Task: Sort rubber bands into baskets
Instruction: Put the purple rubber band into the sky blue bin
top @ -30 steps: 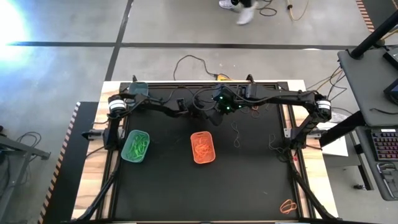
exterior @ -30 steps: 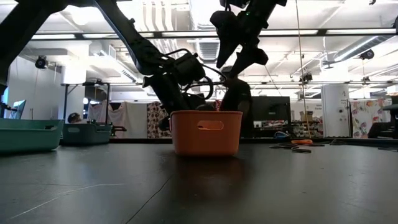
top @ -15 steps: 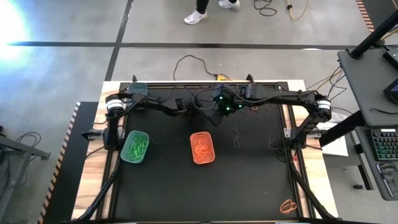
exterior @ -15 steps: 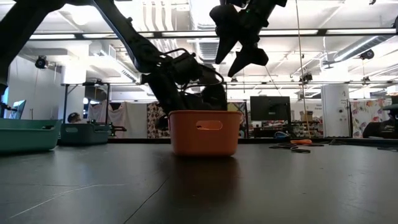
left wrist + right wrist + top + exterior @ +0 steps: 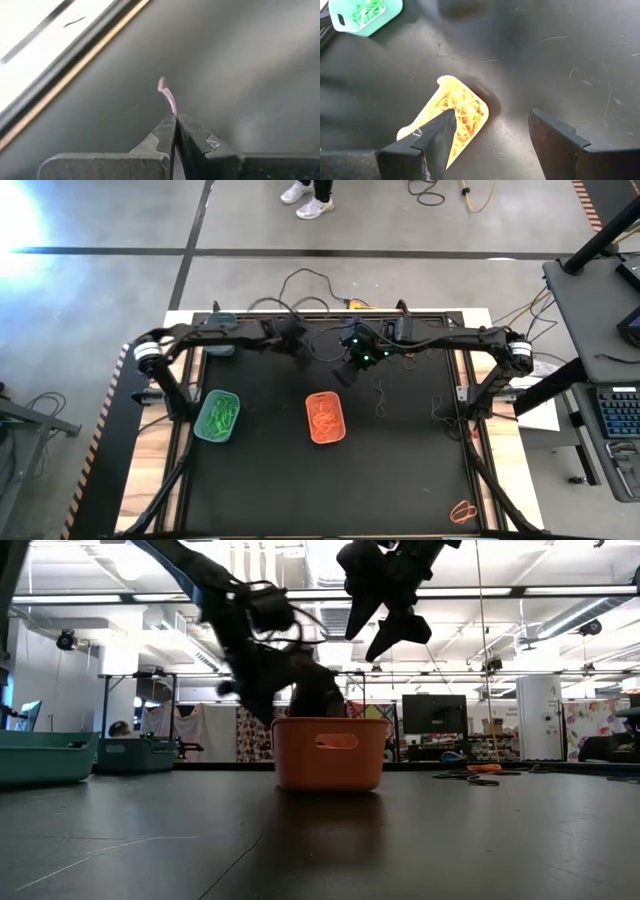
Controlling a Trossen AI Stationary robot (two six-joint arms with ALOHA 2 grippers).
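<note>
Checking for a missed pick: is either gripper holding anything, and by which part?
The left gripper is shut on a rubber band, pinched at one end of its loop. The right gripper is open and empty above the orange basket.

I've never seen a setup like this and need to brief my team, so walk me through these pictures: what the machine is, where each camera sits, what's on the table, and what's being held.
It is a robot with two dark arms working over a black table. One picture looks straight down, one looks level across the tabletop, and one camera sits on each wrist.

On the table stand an orange basket of orange bands, a light green basket of green bands, and a teal basket at the far left corner. Loose dark rubber bands lie right of centre.

The left gripper, near the table's far edge, is shut on a thin pinkish band. The right gripper hangs open and empty above the orange basket.
</note>
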